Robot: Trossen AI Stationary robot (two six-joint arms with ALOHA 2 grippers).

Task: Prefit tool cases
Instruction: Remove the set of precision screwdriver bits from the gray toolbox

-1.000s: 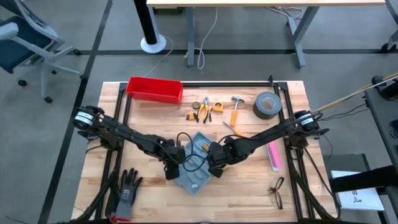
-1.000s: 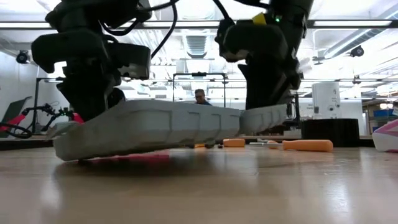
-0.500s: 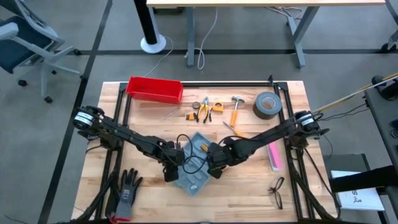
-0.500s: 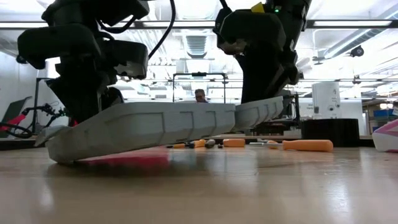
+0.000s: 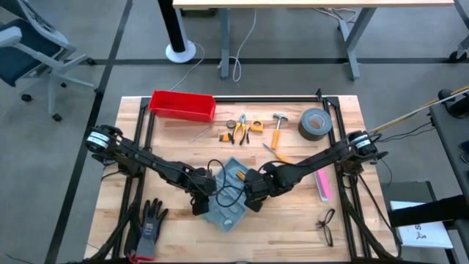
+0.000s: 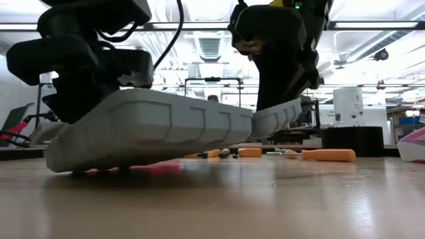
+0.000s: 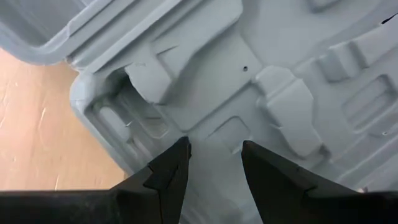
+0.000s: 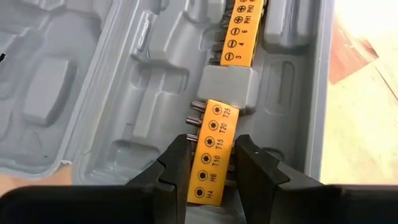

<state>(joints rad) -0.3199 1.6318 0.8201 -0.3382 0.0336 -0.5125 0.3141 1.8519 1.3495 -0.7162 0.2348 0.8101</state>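
The grey-blue tool case (image 5: 229, 194) lies open at the table's middle, its grey moulded inside up. In the low view its near half (image 6: 153, 129) is tilted, with the left lower corner (image 6: 60, 166) on the wood and the right part raised. My left gripper (image 5: 199, 199) stands over the case's left part, shut on its moulded inside (image 7: 214, 152). My right gripper (image 5: 251, 196) is over the right part, shut on a yellow bit holder (image 8: 212, 134) that sits in a slot. A second yellow holder (image 8: 239, 31) lies farther along the same half. My left gripper pinches a raised part of the moulded inside (image 7: 214, 134) near one corner of the case, its fingers (image 7: 168, 177) slanting down from above. The case stays tilted, its left lower corner on the table. My right gripper pinches the yellow bit holder's two long sides near its end (image 8: 208, 171) between its fingers (image 8: 177, 168). They slant down from above and lie along the strip. The holder sits in the case's slot.
Along the far edge lie a red bin (image 5: 182, 105), pliers (image 5: 240, 126), a hammer (image 5: 278, 128) and a roll of tape (image 5: 315, 123). A pink tool (image 5: 322, 183) and glasses (image 5: 326, 226) lie at the right, a dark glove (image 5: 149, 227) near left.
The case's near half has tipped further and come a little toward the table's near edge. Its left lower corner has stayed on the wood while its right part has risen. My left gripper has gone slightly down and nearward with it.
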